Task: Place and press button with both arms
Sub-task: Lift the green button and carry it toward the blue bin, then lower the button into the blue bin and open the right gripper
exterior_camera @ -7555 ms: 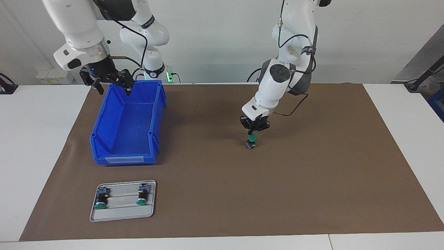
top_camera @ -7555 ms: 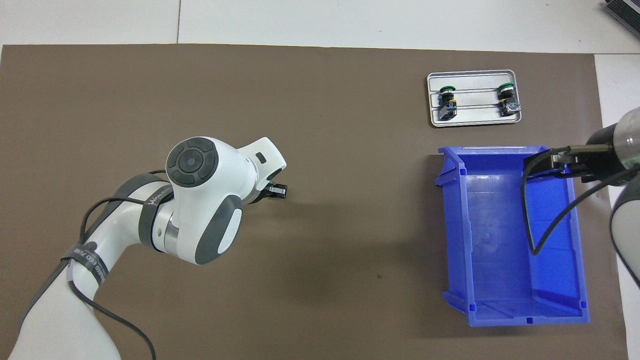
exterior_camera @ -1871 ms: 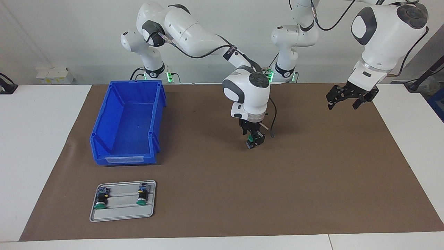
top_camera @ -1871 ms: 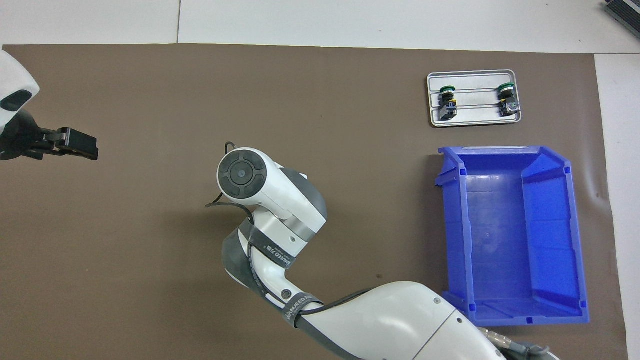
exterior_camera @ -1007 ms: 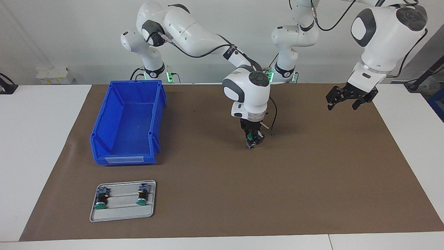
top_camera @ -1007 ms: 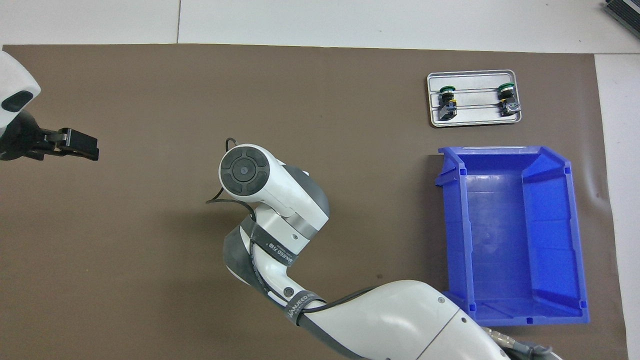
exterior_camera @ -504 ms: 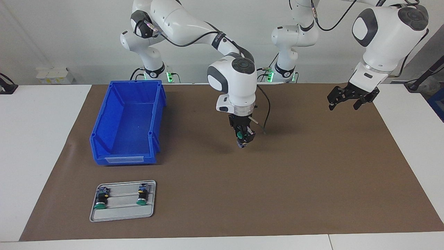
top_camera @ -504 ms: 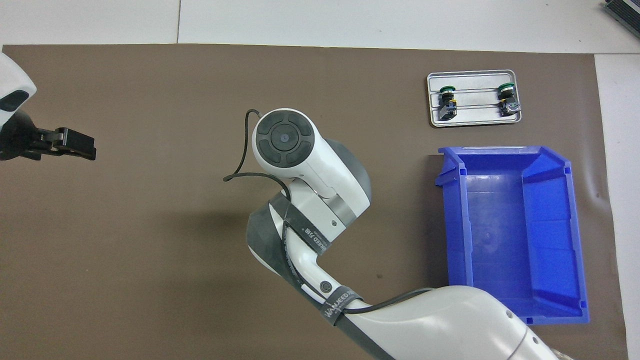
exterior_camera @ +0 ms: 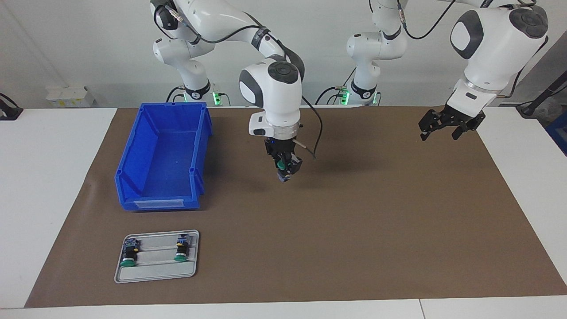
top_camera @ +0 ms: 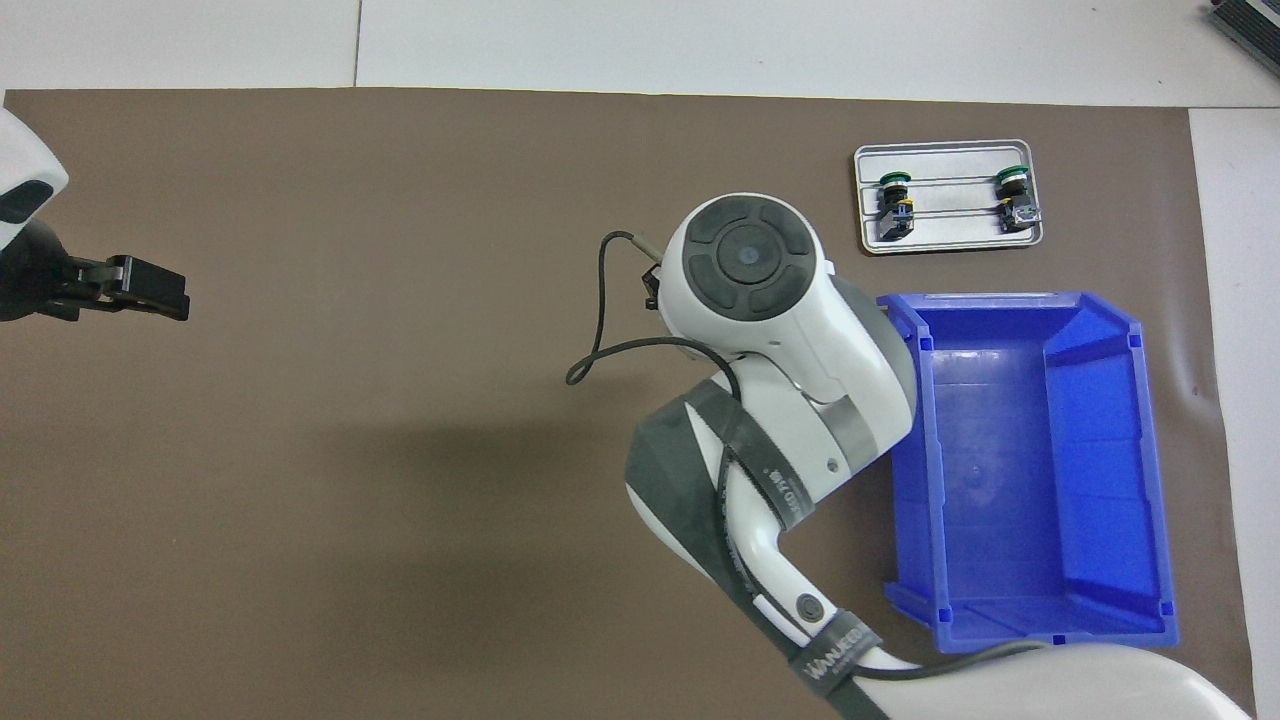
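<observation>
My right gripper (exterior_camera: 285,170) is shut on a button (exterior_camera: 282,172) with a green cap and holds it in the air over the brown mat (exterior_camera: 354,230), beside the blue bin (exterior_camera: 126,153). In the overhead view the right arm's wrist (top_camera: 745,255) hides this gripper and the button. My left gripper (exterior_camera: 447,126) is open and empty, raised over the mat at the left arm's end; it also shows in the overhead view (top_camera: 150,290). Two more buttons (exterior_camera: 129,256) (exterior_camera: 180,250) lie on a grey tray (exterior_camera: 155,272).
The blue bin (top_camera: 1020,470) stands open and empty at the right arm's end of the mat. The grey tray (top_camera: 950,240) with two buttons (top_camera: 893,195) (top_camera: 1015,195) lies farther from the robots than the bin. White table surrounds the mat.
My right gripper has lifted the button off the mat and carried it toward the blue bin. The left arm has risen and opened its gripper.
</observation>
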### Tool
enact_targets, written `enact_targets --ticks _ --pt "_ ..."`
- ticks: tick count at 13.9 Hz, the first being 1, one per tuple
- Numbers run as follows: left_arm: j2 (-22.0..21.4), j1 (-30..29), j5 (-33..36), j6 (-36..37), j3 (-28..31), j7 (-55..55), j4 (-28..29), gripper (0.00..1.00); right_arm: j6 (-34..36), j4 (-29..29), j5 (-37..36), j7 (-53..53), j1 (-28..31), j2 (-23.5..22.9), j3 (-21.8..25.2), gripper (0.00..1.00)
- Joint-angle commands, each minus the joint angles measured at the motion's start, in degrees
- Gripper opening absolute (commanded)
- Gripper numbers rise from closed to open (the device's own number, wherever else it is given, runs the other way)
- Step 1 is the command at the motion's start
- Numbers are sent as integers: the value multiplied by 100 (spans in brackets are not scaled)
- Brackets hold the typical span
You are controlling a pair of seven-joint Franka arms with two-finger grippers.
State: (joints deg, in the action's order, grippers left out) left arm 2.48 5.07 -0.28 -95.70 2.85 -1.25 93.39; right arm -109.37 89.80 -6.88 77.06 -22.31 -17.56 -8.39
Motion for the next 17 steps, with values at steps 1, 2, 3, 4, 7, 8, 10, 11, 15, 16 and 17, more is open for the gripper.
enact_targets --ticks 1,2,3,4,7,8,10,11,15,16,17 --pt "-168 -32 -60 -89 -13 2 206 100 266 485 344 -1128 577 691 -57 0" --pt "-168 -32 -60 -89 -13 2 206 100 293 617 423 -1602 770 919 -57 0" --pt "-168 -32 -60 -89 -13 2 206 100 407 731 441 -2094 946 1130 -57 0" --pt "-168 -41 -60 -89 -13 2 206 100 573 767 442 -2534 1096 1271 -57 0" --pt "-168 -32 -60 -89 -13 2 206 100 926 907 442 -3764 1615 1570 -57 0" --pt "-168 -41 -60 -89 -13 2 206 100 926 1073 442 -4134 1729 1711 -57 0" --pt "-168 -32 -60 -89 -13 2 206 100 926 1364 450 -4933 2089 1913 -48 0" --pt "-168 -32 -60 -89 -21 10 206 100 883 1496 450 -5390 2282 1966 -48 0" --pt "-168 -41 -60 -89 -13 2 206 100 243 2198 450 -6709 2924 2151 -48 0" --pt "-168 -41 -60 -89 -13 2 206 100 -12 2365 442 -7009 3082 2152 -40 0" --pt "-168 -41 -60 -89 -13 10 206 100 -301 2515 450 -7221 3206 2099 -40 0"
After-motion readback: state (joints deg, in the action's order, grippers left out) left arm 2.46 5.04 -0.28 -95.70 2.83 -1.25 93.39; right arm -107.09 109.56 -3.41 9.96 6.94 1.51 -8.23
